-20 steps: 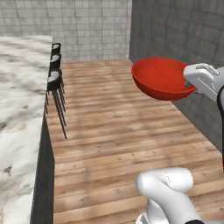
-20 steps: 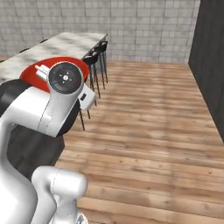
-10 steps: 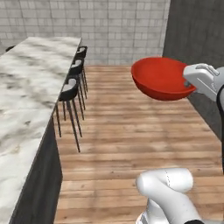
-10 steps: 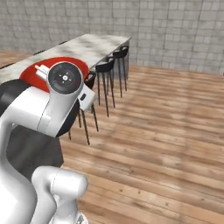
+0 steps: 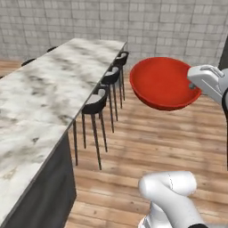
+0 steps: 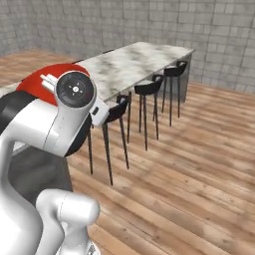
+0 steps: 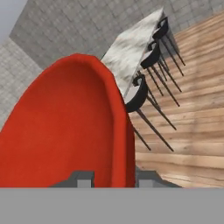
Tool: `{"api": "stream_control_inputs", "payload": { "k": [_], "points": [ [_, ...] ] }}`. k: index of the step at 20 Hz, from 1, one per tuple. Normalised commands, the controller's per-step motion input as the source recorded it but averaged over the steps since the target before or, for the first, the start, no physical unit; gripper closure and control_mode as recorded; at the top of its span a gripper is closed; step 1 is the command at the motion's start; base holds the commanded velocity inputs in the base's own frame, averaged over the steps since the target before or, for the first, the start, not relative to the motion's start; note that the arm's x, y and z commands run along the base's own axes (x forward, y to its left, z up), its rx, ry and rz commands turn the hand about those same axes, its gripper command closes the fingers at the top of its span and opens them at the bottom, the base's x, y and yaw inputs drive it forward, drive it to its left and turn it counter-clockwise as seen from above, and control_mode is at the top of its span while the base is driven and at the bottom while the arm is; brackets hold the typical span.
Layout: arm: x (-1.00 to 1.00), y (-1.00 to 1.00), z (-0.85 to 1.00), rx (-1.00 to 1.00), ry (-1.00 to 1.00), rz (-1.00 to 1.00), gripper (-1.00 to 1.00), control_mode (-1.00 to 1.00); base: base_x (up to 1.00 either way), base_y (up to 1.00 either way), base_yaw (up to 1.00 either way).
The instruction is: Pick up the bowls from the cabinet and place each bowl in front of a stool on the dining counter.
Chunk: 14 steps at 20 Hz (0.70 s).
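Observation:
A glossy red bowl (image 5: 162, 82) hangs in the air over the wooden floor, to the right of the stools. My gripper (image 5: 195, 85) is shut on its right rim. In the hand view the red bowl (image 7: 65, 127) stands edge-on and very close, its rim pinched in my gripper (image 7: 114, 177) between the two fingertips (image 7: 83, 177). Part of the red bowl (image 6: 42, 82) peeks out behind my arm in the right base view. The dining counter (image 5: 40, 102) (image 6: 129, 62) (image 7: 131, 48) runs along the left, with three stools (image 5: 95, 104) (image 6: 149, 88) (image 7: 139, 89) tucked against its edge.
A grey tiled wall (image 5: 133, 22) closes the far end of the room. Wooden plank floor (image 5: 147, 138) (image 6: 189, 164) lies open to the right of the stools. The counter's dark base panel (image 5: 40, 200) stands close at the lower left.
The whole picture has swung: the camera moved with the base, and the dining counter and stools now sit larger and more central. The red bowl stays in the gripper, same place beside the arm.

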Motion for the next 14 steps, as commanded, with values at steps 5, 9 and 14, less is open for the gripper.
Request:
{"api": "stream_control_inputs", "payload": {
  "k": [5, 9, 14],
  "points": [
    [0.0, 0.0, 0.0, 0.0, 0.0, 0.0, 1.0, 1.0, 1.0, -0.56, 0.42],
    [0.0, 0.0, 0.0, 0.0, 0.0, 0.0, 1.0, 1.0, 0.87, -0.83, 0.38],
    [0.0, 0.0, 0.0, 0.0, 0.0, 0.0, 1.0, 1.0, 0.66, -0.89, 0.38]
  ]
}}
